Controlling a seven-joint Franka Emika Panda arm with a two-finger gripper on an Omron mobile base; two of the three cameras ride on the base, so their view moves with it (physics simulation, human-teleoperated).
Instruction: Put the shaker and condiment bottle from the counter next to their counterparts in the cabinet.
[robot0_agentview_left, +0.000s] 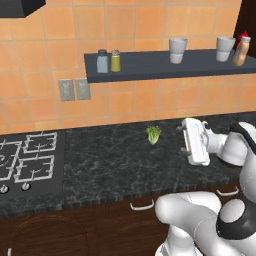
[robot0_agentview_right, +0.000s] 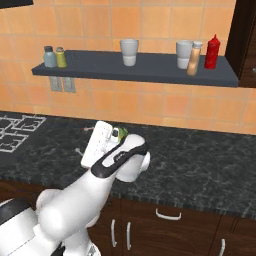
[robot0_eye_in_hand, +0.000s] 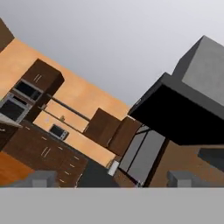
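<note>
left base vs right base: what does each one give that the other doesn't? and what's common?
Left base view: the stove knobs, and the leafy green clear of the arm.

Right base view: the red bottle in full beside the condiment bottle, and more counter to the arm's right.

Both: the cabinet holding the shaker next to the grey-blue shaker, two cups, and the open, empty gripper above the counter.

Olive-yellow shaker (robot0_agentview_left: 115, 61) and tan-orange condiment bottle (robot0_agentview_left: 241, 51) on slate-grey cabinet (robot0_agentview_left: 150, 67); counter (robot0_agentview_left: 110, 160) black, white-speckled.
</note>
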